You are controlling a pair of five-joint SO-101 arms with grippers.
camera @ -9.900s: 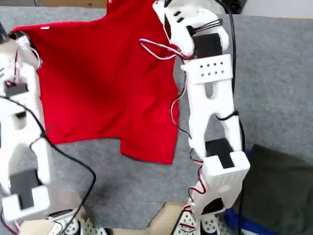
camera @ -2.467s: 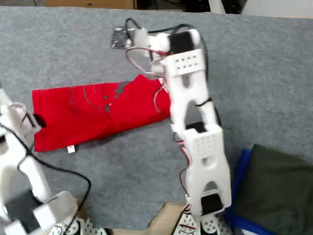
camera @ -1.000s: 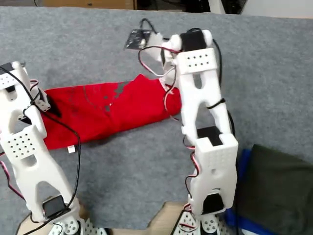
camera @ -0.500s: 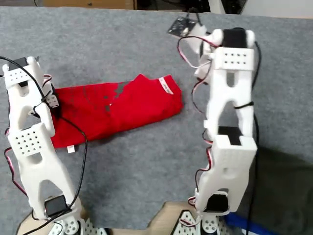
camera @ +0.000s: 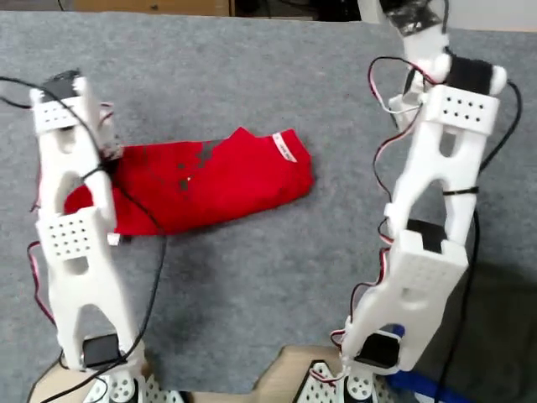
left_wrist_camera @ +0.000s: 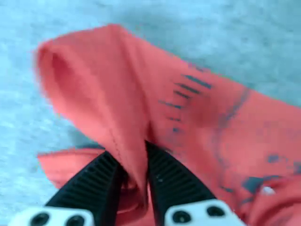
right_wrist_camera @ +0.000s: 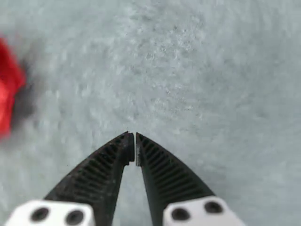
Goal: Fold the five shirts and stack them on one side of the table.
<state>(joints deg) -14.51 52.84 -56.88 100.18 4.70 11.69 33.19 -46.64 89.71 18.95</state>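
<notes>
The red shirt (camera: 218,180) lies folded into a long strip across the middle-left of the grey table cover (camera: 252,285), with its white neck label facing up near the right end. My left gripper (left_wrist_camera: 134,155) is shut on a raised fold of the red shirt (left_wrist_camera: 211,117) at its left end. In the high view the left gripper (camera: 105,155) sits over that end. My right gripper (right_wrist_camera: 132,136) is shut with nothing in it, hanging over bare grey cover. It is at the far right (camera: 411,15), well away from the shirt (right_wrist_camera: 7,94).
A dark green folded stack (camera: 508,327) lies at the near right edge behind the right arm, with a strip of blue cloth (camera: 411,382) beneath it. The arm bases stand on a wooden board (camera: 285,369) at the near edge.
The shirt went from spread flat to a folded strip. The right arm let go of its right end and swung to the far right. The left arm moved in and took the left end.
</notes>
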